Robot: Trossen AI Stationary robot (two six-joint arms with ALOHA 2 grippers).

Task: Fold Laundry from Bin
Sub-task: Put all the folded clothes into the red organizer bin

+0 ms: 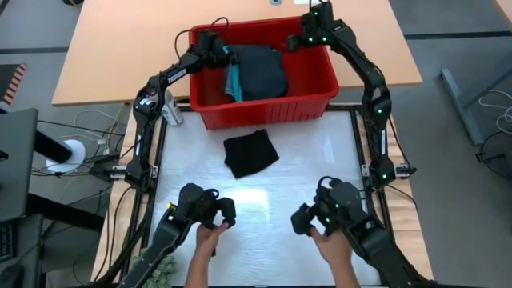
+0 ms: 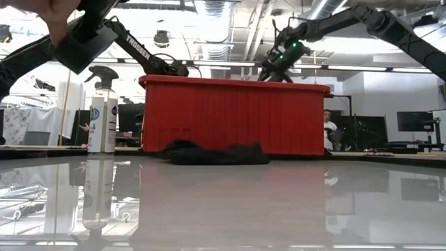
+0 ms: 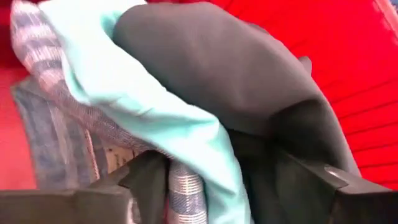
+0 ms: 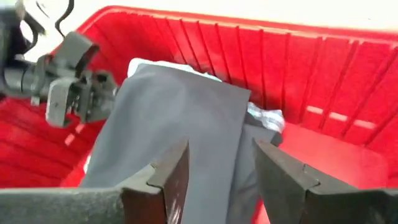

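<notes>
White tabletop: my left gripper, open, straddles turquoise garment in bin; right gripper open above. Risk: lifting several layers.

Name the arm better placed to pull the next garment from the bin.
Left. The left gripper is down in the bin with open fingers straddling the turquoise and striped cloth; the right gripper hovers open by the far rim.

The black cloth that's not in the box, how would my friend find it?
Find the big red bin at the far side of the table. Just in front of it, on the shiny white tabletop, lies one small black garment, folded flat. It is the only laundry outside the bin; the other clothes are piled inside.
</notes>
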